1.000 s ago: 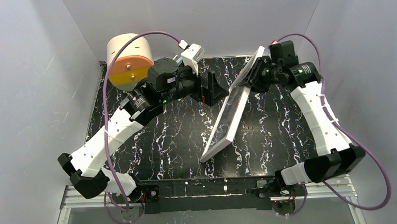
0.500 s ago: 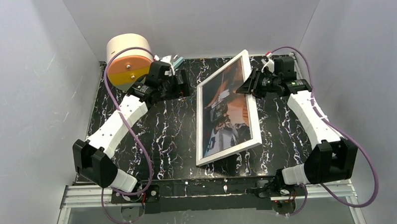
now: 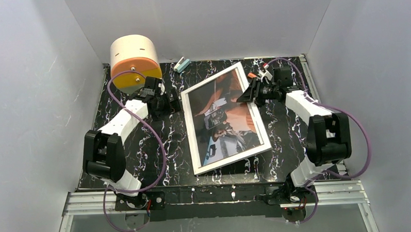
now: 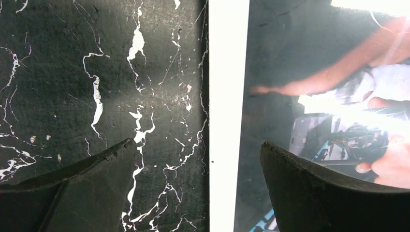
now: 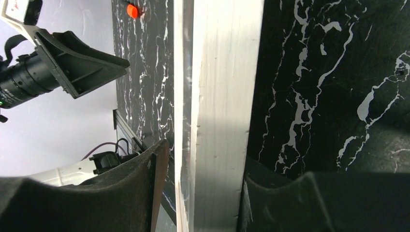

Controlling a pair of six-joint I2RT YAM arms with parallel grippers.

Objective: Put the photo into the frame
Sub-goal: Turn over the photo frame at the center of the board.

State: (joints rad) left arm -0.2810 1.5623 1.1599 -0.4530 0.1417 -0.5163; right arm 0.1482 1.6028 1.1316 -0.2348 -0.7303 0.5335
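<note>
Right gripper (image 3: 246, 93) stands at the right long side of the frame (image 3: 192, 132), near its far end, with the white rim between its two jaws. They are close to the rim on both sides, but whether they press it or are loose, I cannot tell. Left gripper (image 4: 196, 142) is wide apart and holds nothing. It stands across the opposite long side near the far left corner, one finger over the table (image 3: 142, 149), the other over the glass. The frame is face up but tilted, its right side raised off the table, and its long axis goes from far to near. The photo (image 3: 224, 118) shows under the glass, so the task seems almost finished. I judge the coming move is to lay the frame down and straighten it. The right gripper should leave only after that, toward its right, across the long axis, otherwise it can drag the rim.
</note>
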